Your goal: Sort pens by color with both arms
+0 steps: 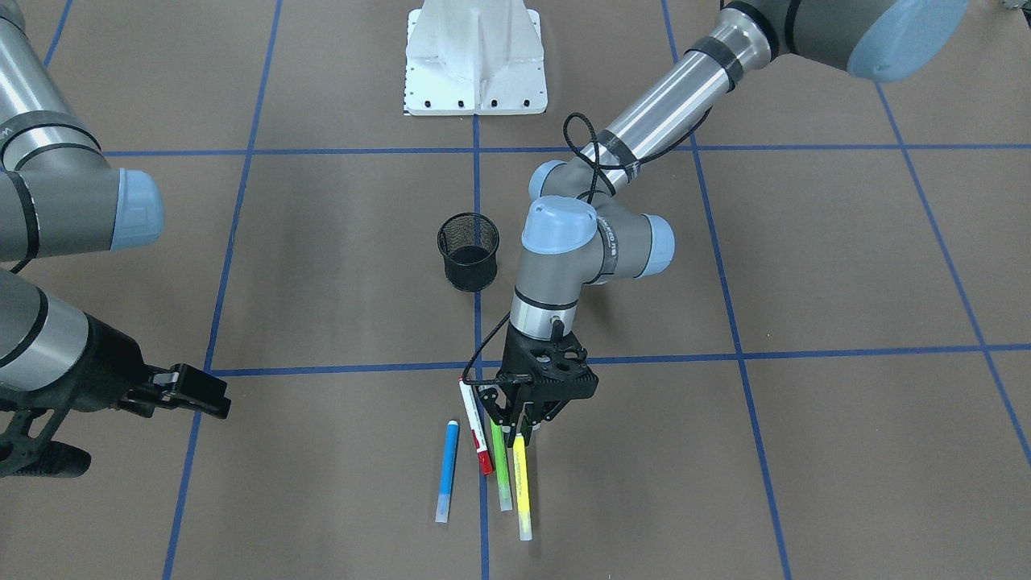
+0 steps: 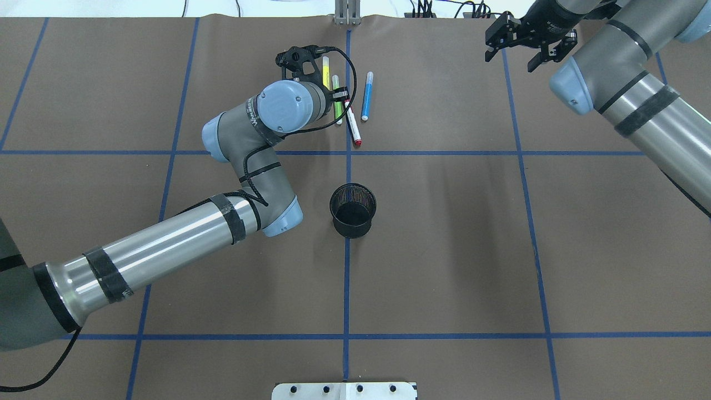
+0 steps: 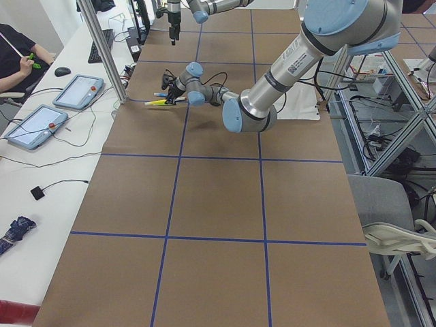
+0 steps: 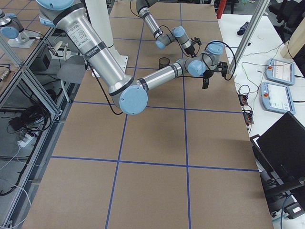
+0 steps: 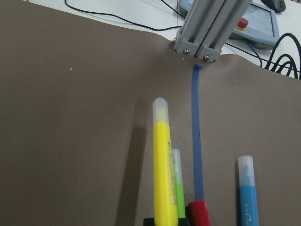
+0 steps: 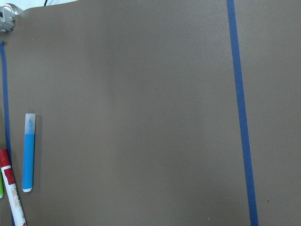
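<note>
Four pens lie side by side near the table's far edge. The blue pen (image 1: 447, 471) (image 2: 366, 95) (image 6: 28, 153) is apart from the others. The white pen with red ends (image 1: 475, 427) (image 2: 353, 125) and the green pen (image 1: 501, 467) (image 5: 177, 188) lie close together. My left gripper (image 1: 519, 431) points down and is shut on the near end of the yellow pen (image 1: 522, 487) (image 5: 162, 165), which sits slightly above the paper and casts a shadow. My right gripper (image 1: 201, 395) (image 2: 514, 47) is open and empty, hovering well to the side of the pens.
A black mesh cup (image 1: 469, 251) (image 2: 353, 210) stands upright at the table's middle, between the pens and the white pedestal base (image 1: 475, 60). An aluminium post (image 5: 202, 33) stands at the table edge just beyond the pens. Blue tape lines grid the brown paper.
</note>
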